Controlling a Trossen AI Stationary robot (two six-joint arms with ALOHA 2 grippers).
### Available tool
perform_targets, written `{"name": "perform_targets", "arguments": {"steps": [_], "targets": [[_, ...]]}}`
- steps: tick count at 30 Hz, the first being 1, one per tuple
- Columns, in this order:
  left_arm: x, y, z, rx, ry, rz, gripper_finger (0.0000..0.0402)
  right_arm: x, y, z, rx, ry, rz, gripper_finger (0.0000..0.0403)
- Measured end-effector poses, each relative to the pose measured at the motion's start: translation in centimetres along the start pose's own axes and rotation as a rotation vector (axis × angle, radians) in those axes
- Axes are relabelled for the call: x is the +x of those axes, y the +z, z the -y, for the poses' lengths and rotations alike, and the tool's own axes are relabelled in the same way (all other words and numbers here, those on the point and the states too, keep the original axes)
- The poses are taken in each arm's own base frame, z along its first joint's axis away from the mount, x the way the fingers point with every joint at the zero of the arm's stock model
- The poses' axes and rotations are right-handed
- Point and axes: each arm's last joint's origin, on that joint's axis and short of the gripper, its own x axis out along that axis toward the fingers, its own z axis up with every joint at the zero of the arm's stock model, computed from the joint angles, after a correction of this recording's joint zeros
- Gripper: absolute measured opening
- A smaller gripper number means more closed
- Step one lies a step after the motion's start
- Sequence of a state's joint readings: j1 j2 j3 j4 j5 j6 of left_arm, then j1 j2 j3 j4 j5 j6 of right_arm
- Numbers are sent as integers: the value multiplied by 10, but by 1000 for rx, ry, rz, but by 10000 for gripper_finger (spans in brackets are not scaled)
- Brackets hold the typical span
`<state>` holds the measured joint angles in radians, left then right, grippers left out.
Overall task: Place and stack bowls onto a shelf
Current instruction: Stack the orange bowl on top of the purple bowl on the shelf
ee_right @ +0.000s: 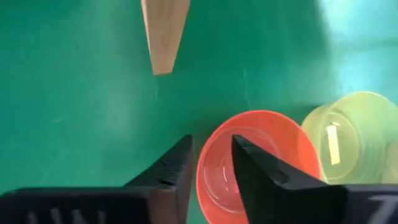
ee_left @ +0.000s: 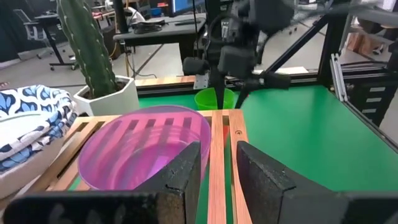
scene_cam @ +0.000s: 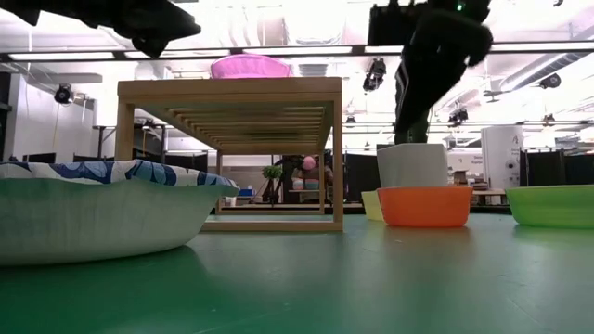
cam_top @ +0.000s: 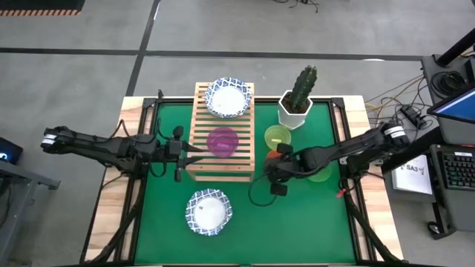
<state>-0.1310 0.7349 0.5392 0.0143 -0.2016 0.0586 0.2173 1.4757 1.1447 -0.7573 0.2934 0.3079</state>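
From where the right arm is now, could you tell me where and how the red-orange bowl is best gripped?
Grip the thin rim of the red-orange bowl, coming straight down from above. It sits upright and open on the green mat, and the right tool already hangs above with one finger over the inside and one outside the rim. I would choose the side nearest the shelf, away from the yellow-green bowl close by.

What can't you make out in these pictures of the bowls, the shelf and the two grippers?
- Red-orange bowl: high view, the right gripper covers most of it; right wrist view, the bottom edge cuts it off.
- Green bowl: high view, largely under the right arm; low view, cut by the right edge.
- Purple bowl on the shelf: low view doesn't show its base.
- Left gripper: whether it touches the purple bowl is unclear.
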Motion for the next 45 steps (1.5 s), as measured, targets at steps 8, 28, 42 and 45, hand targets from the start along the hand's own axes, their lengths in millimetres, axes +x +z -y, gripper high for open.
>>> {"name": "perform_targets", "arguments": {"steps": [8,28,42,45], "targets": [[1,-2,0,5,-2,-17,86,36,-15,-3,-29,-38,-123,144],[1,-1,0,6,-2,-13,86,60,-23,-5,41,-7,-170,10],[1,-1,0,5,-2,-12,86,-71,17,10,36,-65,194,9],[1,-1,0,5,-2,-9,86,-96,30,15,11,-229,362,9]]}}
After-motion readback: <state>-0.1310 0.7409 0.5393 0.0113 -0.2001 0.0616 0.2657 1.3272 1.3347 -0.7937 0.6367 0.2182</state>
